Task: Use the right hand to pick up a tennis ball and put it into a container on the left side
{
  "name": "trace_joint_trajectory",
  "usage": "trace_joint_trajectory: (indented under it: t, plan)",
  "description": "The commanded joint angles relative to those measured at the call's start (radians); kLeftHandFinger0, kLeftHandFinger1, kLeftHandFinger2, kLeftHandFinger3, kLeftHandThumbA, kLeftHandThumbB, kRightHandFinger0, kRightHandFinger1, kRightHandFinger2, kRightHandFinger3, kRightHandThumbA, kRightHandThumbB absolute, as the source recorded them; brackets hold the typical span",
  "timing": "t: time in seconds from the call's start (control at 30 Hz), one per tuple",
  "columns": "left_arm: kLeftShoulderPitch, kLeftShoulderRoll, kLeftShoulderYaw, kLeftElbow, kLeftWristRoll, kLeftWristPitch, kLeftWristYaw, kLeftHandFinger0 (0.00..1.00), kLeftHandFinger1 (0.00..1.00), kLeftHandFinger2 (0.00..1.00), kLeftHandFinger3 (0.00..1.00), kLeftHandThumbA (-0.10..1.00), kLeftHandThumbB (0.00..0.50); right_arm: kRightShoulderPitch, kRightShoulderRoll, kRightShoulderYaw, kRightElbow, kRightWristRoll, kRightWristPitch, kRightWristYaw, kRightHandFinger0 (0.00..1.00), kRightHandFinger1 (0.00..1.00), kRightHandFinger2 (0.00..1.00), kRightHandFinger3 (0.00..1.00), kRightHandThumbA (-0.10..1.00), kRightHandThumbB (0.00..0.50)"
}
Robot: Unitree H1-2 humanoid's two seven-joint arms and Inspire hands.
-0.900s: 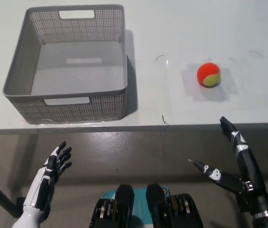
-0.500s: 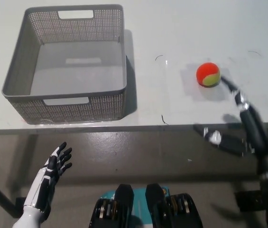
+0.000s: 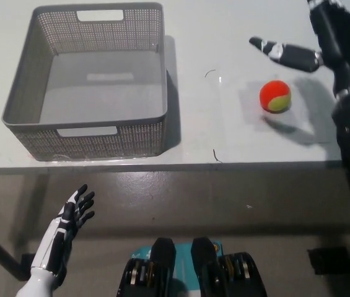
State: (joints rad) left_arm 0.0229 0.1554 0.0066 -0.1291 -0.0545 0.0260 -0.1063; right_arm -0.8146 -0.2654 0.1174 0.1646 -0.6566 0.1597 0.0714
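One red-and-yellow tennis ball (image 3: 275,96) sits fuzzy and round on the white table (image 3: 224,133).
Black right hand (image 3: 314,37) hovers spread above it; white left hand (image 3: 63,232) rests splayed low; perforated grey basket (image 3: 20,102) stands left.

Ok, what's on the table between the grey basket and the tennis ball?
Only bare white table with faint thin marks, seen in the head view, separates the grey basket and tennis ball.

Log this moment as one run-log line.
right hand: open, above table beyond tennis ball, no contact | ball: on table, right of grey basket | basket: empty | left hand: open, idle below table edge
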Motion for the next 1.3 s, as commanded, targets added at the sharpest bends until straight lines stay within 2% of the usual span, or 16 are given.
trace_joint_trajectory:
  t: [0.0, 0.17, 0.23, 0.37, 0.4, 0.63, 0.67, 0.77, 0.8, 0.93, 1.27]
  plan:
    - [-0.014, 0.019, 0.003, -0.036, -0.011, -0.015, -0.020, 1.00, 1.00, 1.00, 1.00, 1.00, 0.000, -0.116, -0.026, 0.022, 0.092, -0.048, 0.064, -0.013, 1.00, 1.00, 1.00, 1.00, 0.92, 0.500]
    - [-0.007, 0.019, 0.008, -0.039, -0.014, -0.016, -0.021, 1.00, 1.00, 1.00, 1.00, 1.00, 0.000, -0.137, -0.025, 0.035, 0.127, -0.043, 0.067, -0.019, 1.00, 1.00, 1.00, 1.00, 0.93, 0.500]
    - [-0.007, 0.018, 0.008, -0.044, -0.013, -0.011, -0.021, 1.00, 1.00, 1.00, 1.00, 1.00, 0.001, -0.222, -0.023, 0.050, 0.289, -0.031, 0.062, -0.014, 1.00, 1.00, 1.00, 1.00, 0.91, 0.492]
    - [-0.007, 0.018, 0.008, -0.042, -0.014, -0.012, -0.022, 1.00, 1.00, 1.00, 1.00, 1.00, 0.000, -0.248, -0.026, 0.065, 0.344, -0.025, 0.057, -0.025, 1.00, 1.00, 1.00, 1.00, 0.91, 0.493]
    - [-0.011, 0.017, 0.009, -0.045, -0.012, -0.011, -0.019, 1.00, 1.00, 1.00, 1.00, 1.00, 0.002, -0.309, -0.020, 0.083, 0.480, -0.027, 0.060, -0.022, 1.00, 1.00, 1.00, 1.00, 0.95, 0.500]
    - [-0.012, 0.018, 0.009, -0.040, -0.016, -0.021, -0.024, 1.00, 1.00, 1.00, 1.00, 1.00, 0.000, -0.382, 0.001, 0.118, 0.727, -0.005, 0.021, -0.067, 1.00, 1.00, 1.00, 1.00, 0.93, 0.500]
    - [-0.011, 0.018, 0.009, -0.042, -0.017, -0.014, -0.024, 1.00, 1.00, 1.00, 1.00, 1.00, 0.000, -0.392, 0.004, 0.123, 0.759, -0.001, 0.016, -0.070, 1.00, 1.00, 1.00, 1.00, 0.96, 0.500]
    - [-0.011, 0.018, 0.010, -0.043, -0.017, -0.014, -0.024, 1.00, 1.00, 1.00, 1.00, 1.00, 0.000, -0.402, 0.005, 0.130, 0.785, 0.007, 0.007, -0.082, 1.00, 1.00, 1.00, 1.00, 0.97, 0.500]
    - [-0.009, 0.017, 0.010, -0.041, -0.015, -0.017, -0.022, 1.00, 1.00, 1.00, 1.00, 1.00, 0.000, -0.407, 0.013, 0.125, 0.857, 0.024, -0.014, -0.096, 1.00, 1.00, 1.00, 1.00, 0.93, 0.500]
    - [-0.005, 0.017, 0.011, -0.045, -0.018, -0.019, -0.024, 1.00, 1.00, 1.00, 1.00, 1.00, 0.000, -0.422, 0.025, 0.128, 0.937, 0.042, -0.037, -0.121, 1.00, 1.00, 1.00, 1.00, 0.91, 0.500]
    - [-0.007, 0.016, 0.011, -0.031, -0.008, -0.025, -0.020, 1.00, 1.00, 1.00, 1.00, 1.00, 0.011, -0.431, 0.053, 0.136, 1.071, 0.081, -0.068, -0.145, 1.00, 1.00, 1.00, 1.00, 0.92, 0.500]
